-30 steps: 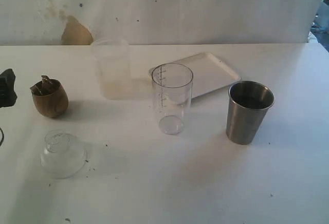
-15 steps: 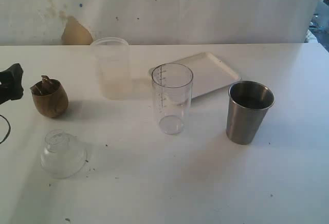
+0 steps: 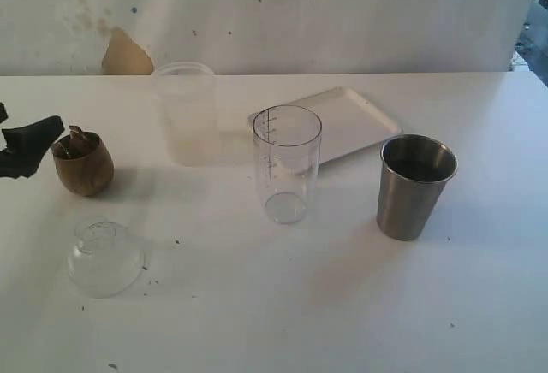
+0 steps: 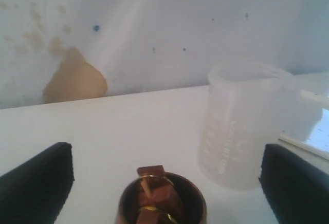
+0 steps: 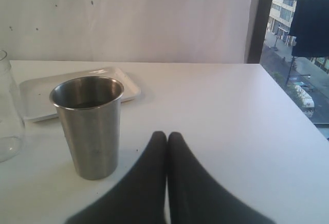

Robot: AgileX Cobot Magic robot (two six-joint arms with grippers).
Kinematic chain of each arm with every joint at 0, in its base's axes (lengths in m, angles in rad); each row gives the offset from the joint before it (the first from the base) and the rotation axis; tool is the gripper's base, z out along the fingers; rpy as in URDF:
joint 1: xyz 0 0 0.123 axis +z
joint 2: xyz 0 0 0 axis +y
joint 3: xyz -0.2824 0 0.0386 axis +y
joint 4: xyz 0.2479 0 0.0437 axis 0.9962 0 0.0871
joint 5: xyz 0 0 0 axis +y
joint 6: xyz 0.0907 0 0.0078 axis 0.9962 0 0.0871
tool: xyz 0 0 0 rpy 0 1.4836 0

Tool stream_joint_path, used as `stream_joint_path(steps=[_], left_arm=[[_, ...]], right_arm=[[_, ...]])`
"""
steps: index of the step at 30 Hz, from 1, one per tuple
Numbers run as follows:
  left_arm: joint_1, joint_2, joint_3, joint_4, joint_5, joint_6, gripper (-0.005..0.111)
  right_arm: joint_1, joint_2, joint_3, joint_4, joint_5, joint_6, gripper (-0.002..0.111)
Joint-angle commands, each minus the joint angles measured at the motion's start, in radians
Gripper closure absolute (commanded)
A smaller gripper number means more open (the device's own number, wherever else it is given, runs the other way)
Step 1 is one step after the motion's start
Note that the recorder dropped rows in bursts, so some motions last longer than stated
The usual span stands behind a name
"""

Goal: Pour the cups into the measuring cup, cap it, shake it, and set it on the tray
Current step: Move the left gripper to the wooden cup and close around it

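Observation:
The brown wooden cup [image 3: 83, 166] stands at the table's left with brown pieces inside it. My left gripper [image 3: 41, 145] is right beside it on its left, open. In the left wrist view the wooden cup [image 4: 163, 201] sits low between the two wide-apart black fingers [image 4: 38, 183], untouched. The clear measuring cup [image 3: 286, 163] stands empty in the middle. To its right is the steel tumbler [image 3: 414, 186], and the white tray [image 3: 347, 121] lies behind them. My right gripper [image 5: 167, 137] is shut and empty, close to the tumbler [image 5: 90, 126]; the exterior view does not show it.
A frosted translucent cup [image 3: 186, 112] stands behind the wooden cup. A clear domed lid [image 3: 104, 257] lies on the table at the front left. The table's right edge [image 5: 288, 106] runs near my right gripper.
My left gripper has come in from the left edge toward the wooden cup. The other things on the table have not moved.

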Motion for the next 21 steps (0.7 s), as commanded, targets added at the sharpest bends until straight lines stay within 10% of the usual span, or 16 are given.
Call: stream_joint_path(steps=[1, 21], left_arm=[[0.020, 0.067, -0.033, 0.080, -0.021, -0.039, 0.014], [0.017, 0.248, -0.105, 0.091, -0.021, 0.029, 0.014]], right_arm=[[0.000, -0.004, 0.007, 0.000, -0.007, 0.004, 0.108], [0.000, -0.004, 0.007, 0.000, -0.007, 0.004, 0.108]])
